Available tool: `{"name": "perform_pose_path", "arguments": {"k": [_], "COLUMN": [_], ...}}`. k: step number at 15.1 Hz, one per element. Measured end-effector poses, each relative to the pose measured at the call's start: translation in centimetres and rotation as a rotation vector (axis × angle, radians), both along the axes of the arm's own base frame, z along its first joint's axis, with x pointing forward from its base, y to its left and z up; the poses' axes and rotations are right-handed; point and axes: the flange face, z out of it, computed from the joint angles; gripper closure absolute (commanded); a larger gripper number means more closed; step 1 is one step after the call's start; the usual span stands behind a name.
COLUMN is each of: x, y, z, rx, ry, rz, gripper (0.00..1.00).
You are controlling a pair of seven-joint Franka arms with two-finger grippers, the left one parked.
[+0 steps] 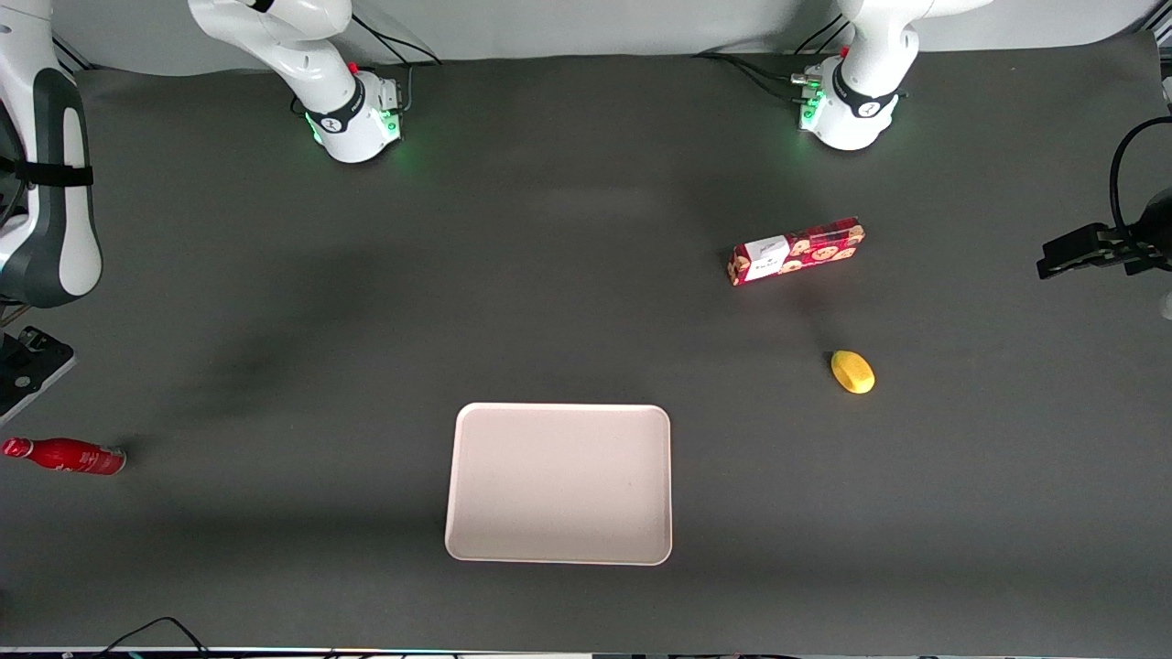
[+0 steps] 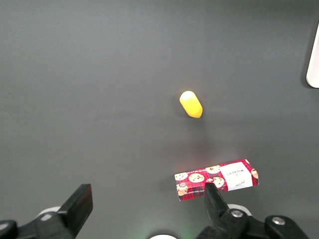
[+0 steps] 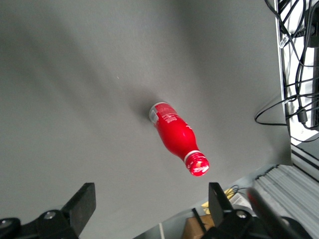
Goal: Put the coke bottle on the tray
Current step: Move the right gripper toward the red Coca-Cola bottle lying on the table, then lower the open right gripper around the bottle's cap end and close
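Observation:
The coke bottle (image 1: pixel 64 455) is small, glossy and red. It lies on its side on the dark mat at the working arm's end of the table, far from the tray. The tray (image 1: pixel 558 483) is large, pale pink and bare, and lies near the front camera; one corner of it also shows in the left wrist view (image 2: pixel 314 64). My right gripper (image 3: pixel 149 206) is open and empty. It hangs above the mat, apart from the bottle (image 3: pixel 177 137), whose cap points toward the table's edge. In the front view part of the arm shows with the gripper, above the bottle.
A red cookie box (image 1: pixel 797 250) and a yellow lemon-like object (image 1: pixel 852 372) lie toward the parked arm's end; both also show in the left wrist view, the box (image 2: pixel 217 180) and the yellow object (image 2: pixel 191 104). The table's edge (image 3: pixel 239 184) runs close to the bottle's cap, with cables (image 3: pixel 294 74) off it.

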Motion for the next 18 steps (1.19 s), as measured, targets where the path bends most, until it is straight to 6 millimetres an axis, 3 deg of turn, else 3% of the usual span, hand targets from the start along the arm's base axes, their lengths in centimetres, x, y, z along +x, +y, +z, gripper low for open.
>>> {"name": "perform_pose_path", "arguments": {"k": [5, 8, 13, 18], "x": [-0.9, -1.5, -2.1, 0.2], "y": [-5.4, -7.5, -9.3, -9.2], "z": [-3.4, -4.8, -6.2, -4.9], "rx": [-0.016, -0.002, 0.022, -0.002], "ry": [0.008, 0.01, 0.034, 0.033], "rz": [0.079, 0.102, 0.153, 0.269], "gripper": [0.0, 0.0, 0.0, 0.0]}}
